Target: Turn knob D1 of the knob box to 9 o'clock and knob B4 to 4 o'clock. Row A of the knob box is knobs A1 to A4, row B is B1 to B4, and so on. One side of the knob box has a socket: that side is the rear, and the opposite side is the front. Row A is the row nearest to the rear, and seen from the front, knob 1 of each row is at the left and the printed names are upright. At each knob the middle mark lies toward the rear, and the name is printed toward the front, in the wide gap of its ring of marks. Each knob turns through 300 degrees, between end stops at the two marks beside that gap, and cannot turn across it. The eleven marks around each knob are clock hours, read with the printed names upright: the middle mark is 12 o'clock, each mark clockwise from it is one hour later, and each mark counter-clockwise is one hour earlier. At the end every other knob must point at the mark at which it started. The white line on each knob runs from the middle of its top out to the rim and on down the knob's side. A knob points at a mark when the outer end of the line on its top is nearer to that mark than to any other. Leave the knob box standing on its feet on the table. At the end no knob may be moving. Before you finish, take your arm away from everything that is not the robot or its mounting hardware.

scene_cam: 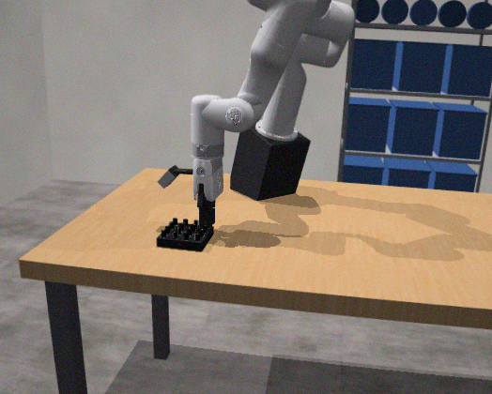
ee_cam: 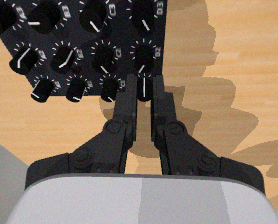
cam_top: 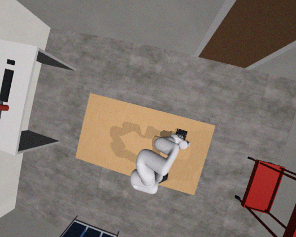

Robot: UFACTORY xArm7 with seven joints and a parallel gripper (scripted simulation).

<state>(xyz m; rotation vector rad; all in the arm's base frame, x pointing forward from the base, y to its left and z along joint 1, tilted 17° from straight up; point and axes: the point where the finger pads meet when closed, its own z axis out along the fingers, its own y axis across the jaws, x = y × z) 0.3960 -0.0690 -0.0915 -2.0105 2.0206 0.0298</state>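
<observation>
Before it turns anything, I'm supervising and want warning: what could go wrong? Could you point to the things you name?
The pincer (scene_cam: pixel 207 222) (ee_cam: pixel 144 89) has knob D1 (ee_cam: pixel 144 91) between its fingers, but one finger sits close to knob C1 (ee_cam: pixel 109 91) and might nudge it. A sideways push could also shift the knob box (cam_top: pixel 181 131) (scene_cam: pixel 180 245) (ee_cam: pixel 86 37).

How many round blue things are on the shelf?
5 dark-blue round things, side by side on the grey metal rack's highest visible shelf. More may be out of view.

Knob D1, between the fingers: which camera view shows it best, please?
The wrist view shows knob D1 best: its white line is visible between the gripper's two fingers. In the top view, the arm covers that side of the knob box. The exterior view shows only small dark knobs; I cannot pick out D1.
</observation>
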